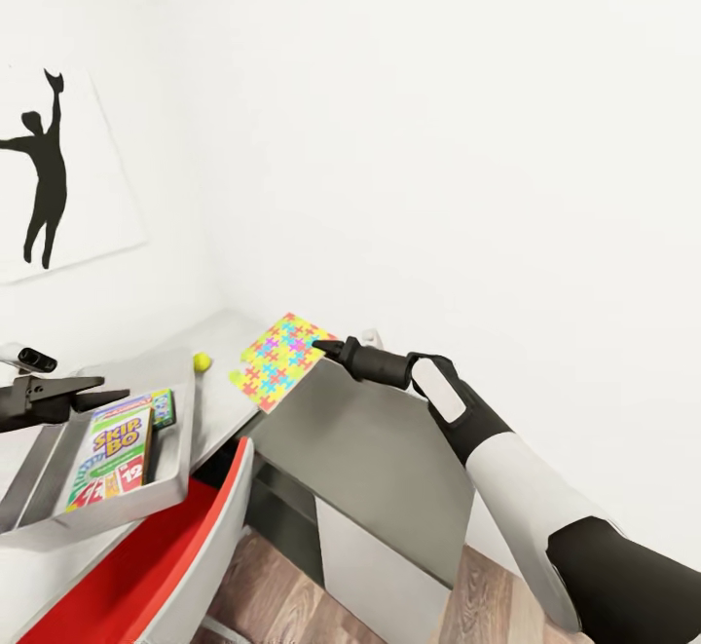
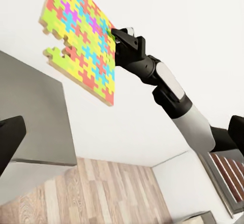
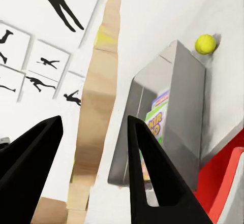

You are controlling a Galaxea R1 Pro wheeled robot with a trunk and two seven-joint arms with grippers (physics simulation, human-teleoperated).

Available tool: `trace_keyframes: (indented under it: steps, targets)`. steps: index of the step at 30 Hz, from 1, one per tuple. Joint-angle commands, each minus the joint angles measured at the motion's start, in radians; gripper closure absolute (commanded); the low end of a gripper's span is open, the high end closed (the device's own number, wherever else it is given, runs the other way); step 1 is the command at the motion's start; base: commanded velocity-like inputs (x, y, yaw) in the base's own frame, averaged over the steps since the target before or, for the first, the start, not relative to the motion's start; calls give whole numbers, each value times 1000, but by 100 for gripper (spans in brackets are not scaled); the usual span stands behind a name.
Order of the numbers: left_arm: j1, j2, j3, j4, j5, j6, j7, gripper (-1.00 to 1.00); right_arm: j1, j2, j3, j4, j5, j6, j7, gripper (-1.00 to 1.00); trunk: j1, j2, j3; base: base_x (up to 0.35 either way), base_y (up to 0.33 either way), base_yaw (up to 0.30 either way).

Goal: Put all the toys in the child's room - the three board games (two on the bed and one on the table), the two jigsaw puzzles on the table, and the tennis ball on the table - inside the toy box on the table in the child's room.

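My right gripper [image 1: 316,344] is shut on a jigsaw puzzle [image 1: 277,357], a flat square of yellow, pink, blue and green pieces held tilted in the air above the table [image 1: 226,332]. The left wrist view shows the jigsaw puzzle [image 2: 81,36] against the wall. Edge-on, the puzzle [image 3: 96,107] stands between the fingers. The grey toy box [image 1: 185,430] holds the Skip-Bo board game [image 1: 117,454] and a small blue one [image 1: 161,408]. My left gripper [image 1: 102,389] hangs open over the box's far rim. The tennis ball [image 1: 202,361] rests behind the box.
A red chair [image 1: 146,566] stands below the toy box at the table's front. A darker grey desk [image 1: 360,439] lies under my right arm. White walls close in behind, one bearing a black silhouette picture [image 1: 44,176]. Wood floor [image 1: 282,586] shows below.
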Motion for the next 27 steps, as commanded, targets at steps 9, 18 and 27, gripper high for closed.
trace_keyframes:
  steps: [9, 18, 27]
  targets:
    - [-1, 0, -1, -11, 0, 11, -4, -100, -1, 2, 0, -7, -4, 7, 1, 100, 1, -2, -2, 0, 0, 288]
    - [-1, 0, -1, -13, 0, 11, -4, -100, -1, 3, 0, -12, -4, 8, 1, 100, 1, -2, -2, 0, 0, 288]
    - [-1, -4, -1, -13, 0, 10, -4, -100, -1, 3, 0, -14, -3, 7, 1, 100, 1, -2, -2, 0, 0, 288]
